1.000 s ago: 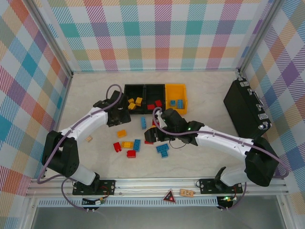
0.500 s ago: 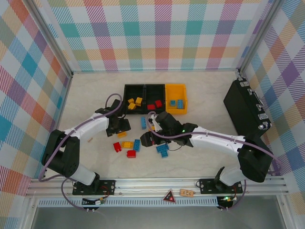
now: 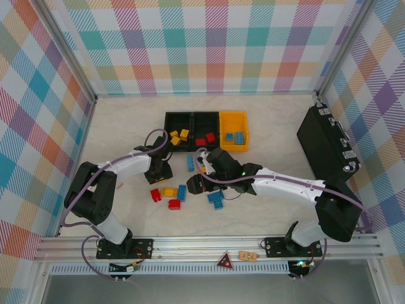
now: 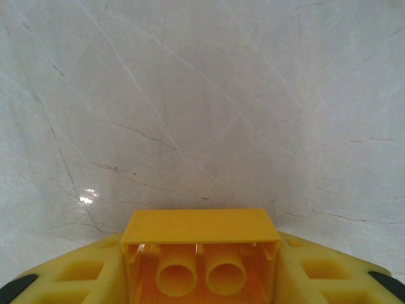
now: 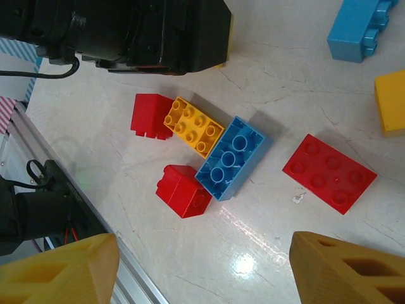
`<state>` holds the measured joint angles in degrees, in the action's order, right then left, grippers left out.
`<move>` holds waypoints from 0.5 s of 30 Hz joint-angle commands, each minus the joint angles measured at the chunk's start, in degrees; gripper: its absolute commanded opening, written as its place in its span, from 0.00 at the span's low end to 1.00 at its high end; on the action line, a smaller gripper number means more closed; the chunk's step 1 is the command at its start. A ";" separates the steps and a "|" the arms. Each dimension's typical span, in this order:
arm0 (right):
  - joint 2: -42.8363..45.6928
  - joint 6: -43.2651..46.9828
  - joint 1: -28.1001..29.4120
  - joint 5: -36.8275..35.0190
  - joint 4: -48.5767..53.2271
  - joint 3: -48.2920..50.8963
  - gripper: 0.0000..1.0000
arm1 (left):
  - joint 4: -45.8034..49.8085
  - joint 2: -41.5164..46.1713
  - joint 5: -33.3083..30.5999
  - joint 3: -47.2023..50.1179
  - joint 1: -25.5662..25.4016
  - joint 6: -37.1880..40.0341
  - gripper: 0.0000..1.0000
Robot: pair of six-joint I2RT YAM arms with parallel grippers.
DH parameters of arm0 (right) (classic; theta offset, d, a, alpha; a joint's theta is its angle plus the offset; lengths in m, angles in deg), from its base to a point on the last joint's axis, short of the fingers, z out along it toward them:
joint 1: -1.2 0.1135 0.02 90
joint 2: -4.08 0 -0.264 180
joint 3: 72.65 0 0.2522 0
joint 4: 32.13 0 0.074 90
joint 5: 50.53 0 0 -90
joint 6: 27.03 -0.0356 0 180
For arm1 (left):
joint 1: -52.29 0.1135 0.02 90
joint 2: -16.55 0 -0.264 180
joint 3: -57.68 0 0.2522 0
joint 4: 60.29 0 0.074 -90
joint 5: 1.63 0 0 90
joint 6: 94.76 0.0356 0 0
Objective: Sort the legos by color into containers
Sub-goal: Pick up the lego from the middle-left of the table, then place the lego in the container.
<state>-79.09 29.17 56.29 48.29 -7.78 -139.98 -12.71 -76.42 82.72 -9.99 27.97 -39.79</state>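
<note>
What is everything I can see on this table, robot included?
bins: 3, two black and one yellow-orange, joined in a row at the back
binned bricks: at least 6, yellow in the left black bin, red in the middle, blue in the yellow-orange one
loose bricks: at least 8, red, yellow and blue, mid-table
held brick: 1, yellow, in the left claw
case: 1, black, right side
table: 1, pale, under everything
arms: 2, white and black, near edge
left claw: 1, yellow fingers, shut on the held brick
right claw: 1, yellow fingers, open above the loose bricks
</note>
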 commanded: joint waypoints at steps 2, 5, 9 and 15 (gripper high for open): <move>1.12 -0.15 0.06 -3.56 1.71 -0.52 0.71 | 4.05 1.87 -1.75 -5.67 -0.45 1.64 0.42; 1.99 -1.32 -0.69 -7.85 5.20 -1.87 0.72 | 5.43 1.44 -1.93 -9.41 -0.41 2.51 0.42; 3.10 -1.72 -3.23 -8.27 6.51 -2.65 0.72 | 6.70 -0.75 -2.48 -15.52 -0.40 3.42 0.42; 3.28 -1.36 -4.63 -8.82 7.88 -3.96 0.72 | 8.56 -7.79 -5.05 -27.59 -0.47 5.75 0.42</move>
<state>-77.06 27.88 51.64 40.26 -1.53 -142.07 -7.07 -80.96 79.86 -33.11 27.93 -36.36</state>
